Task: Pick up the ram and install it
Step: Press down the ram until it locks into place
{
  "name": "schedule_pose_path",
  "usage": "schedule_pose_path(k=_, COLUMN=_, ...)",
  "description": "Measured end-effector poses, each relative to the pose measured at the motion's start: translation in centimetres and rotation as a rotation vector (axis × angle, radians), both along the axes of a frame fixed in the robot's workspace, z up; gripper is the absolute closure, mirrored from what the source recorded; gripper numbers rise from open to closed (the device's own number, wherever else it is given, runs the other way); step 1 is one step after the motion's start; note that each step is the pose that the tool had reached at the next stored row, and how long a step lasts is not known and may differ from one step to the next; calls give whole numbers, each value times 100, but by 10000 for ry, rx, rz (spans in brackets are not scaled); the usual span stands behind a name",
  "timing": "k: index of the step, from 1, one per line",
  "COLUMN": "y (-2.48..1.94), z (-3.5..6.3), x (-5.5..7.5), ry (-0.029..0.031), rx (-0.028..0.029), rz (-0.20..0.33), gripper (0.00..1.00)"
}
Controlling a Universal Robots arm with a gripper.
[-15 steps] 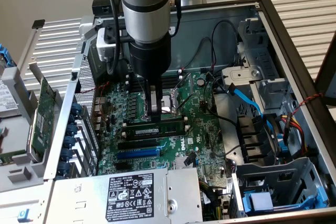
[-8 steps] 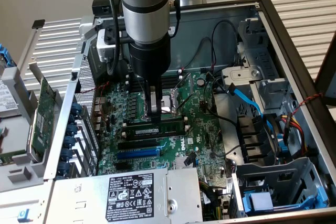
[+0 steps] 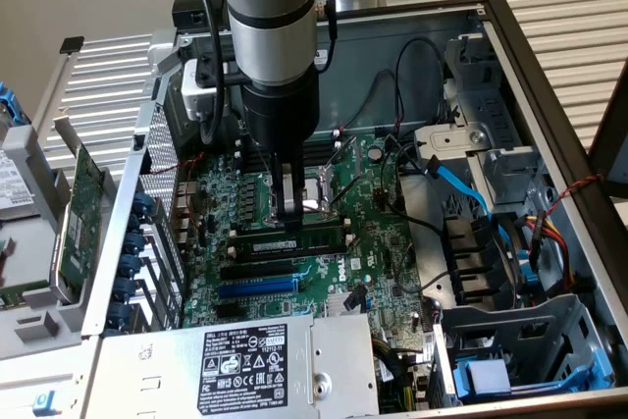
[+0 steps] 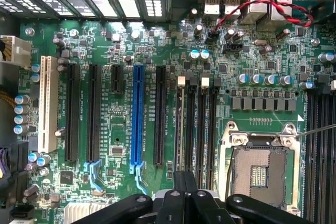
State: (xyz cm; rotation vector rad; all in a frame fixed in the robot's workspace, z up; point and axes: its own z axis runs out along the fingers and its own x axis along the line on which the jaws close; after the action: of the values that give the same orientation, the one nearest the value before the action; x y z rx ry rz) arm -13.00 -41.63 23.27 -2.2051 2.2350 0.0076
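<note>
Green ram (image 3: 289, 240) seated in motherboard slot

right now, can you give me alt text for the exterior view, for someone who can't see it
A robot arm's shut gripper presses down on the ram, which lies in a slot on the green motherboard inside an open computer case. A blue slot sits just in front of it.
</note>
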Motion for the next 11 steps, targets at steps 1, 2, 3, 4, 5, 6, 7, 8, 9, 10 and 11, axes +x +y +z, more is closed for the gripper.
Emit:
schedule_pose_path(k=1, y=0, z=-3, x=0, ry=-1, rx=1, rz=2, gripper=89)
schedule_pose_path(k=2, y=0, z=-7, x=0, ry=-1, rx=1, rz=3, gripper=89)
schedule_pose_path(k=3, y=0, z=-9, x=0, ry=0, rx=0, rz=5, gripper=89)
schedule_pose_path(k=4, y=0, z=-12, x=-1, ry=0, rx=0, rz=6, gripper=89)
schedule_pose_path(k=5, y=0, z=-15, x=-1, ry=-1, rx=0, rz=8, gripper=89)
schedule_pose_path(k=6, y=0, z=-18, x=-1, ry=0, rx=-1, rz=10, gripper=89)
schedule_pose_path(k=7, y=-1, z=-21, x=-1, ry=1, rx=-3, rz=13, gripper=89)
schedule_pose_path(k=8, y=-1, z=-23, x=-1, ry=2, rx=-3, rz=15, gripper=89)
schedule_pose_path(k=9, y=-1, z=-25, x=-1, ry=2, rx=-4, rz=17, gripper=89)
schedule_pose_path(k=10, y=-1, z=-26, x=-1, ry=2, rx=-4, rz=18, gripper=89)
schedule_pose_path(k=11, y=0, z=-26, x=-1, ry=2, rx=-3, rz=19, gripper=89)
